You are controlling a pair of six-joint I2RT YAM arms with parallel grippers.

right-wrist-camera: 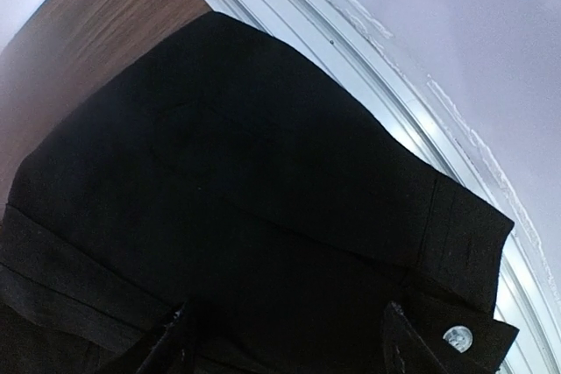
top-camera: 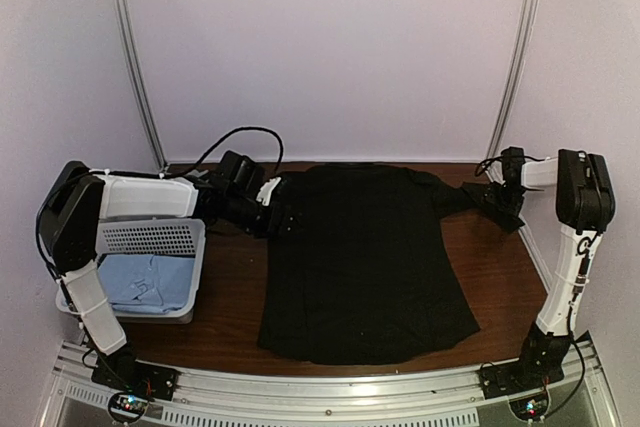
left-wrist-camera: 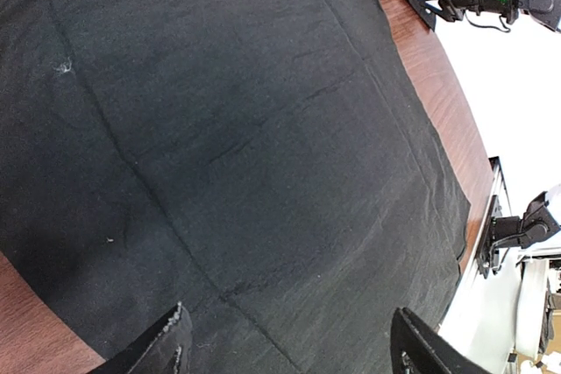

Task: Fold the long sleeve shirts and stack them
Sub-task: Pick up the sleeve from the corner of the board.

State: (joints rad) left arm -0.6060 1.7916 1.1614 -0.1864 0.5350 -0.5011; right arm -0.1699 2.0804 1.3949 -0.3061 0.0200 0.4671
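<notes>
Black shirt [top-camera: 365,262] against the tools: spread flat on the table [top-camera: 505,282], centre of the overhead view, one gripper at each top corner.
Left gripper [top-camera: 272,209]: fingers spread wide, pinching nothing; at the shirt's upper-left corner, by the shoulder; black cloth below its fingertips [left-wrist-camera: 171,348] across most of the wrist view.
Right gripper [top-camera: 497,199]: fingers likewise wide apart in its own wrist view; at the upper right of the overhead view, over the sleeve end; touching the cloth or just above it, impossible to tell.
Sleeve end: doubled cuff with a small pale button [right-wrist-camera: 456,336], lower right of the right wrist view, just beside one fingertip.
White mark [left-wrist-camera: 63,66]: tiny fleck on the cloth, upper left of the left wrist view.
Long axis: collar toward the top of the overhead frame, hem toward the bottom.
Deciding relation: shirt body lies inward from both tools, rightward of the left one and leftward of the right one; right arm nearer the sleeve that sticks out.
Likely step: probably bringing that sleeve in across the body.
Basket [top-camera: 150,237]: white lattice, left of the overhead frame, holding a light blue shirt [top-camera: 150,282], well apart from the black one.
</notes>
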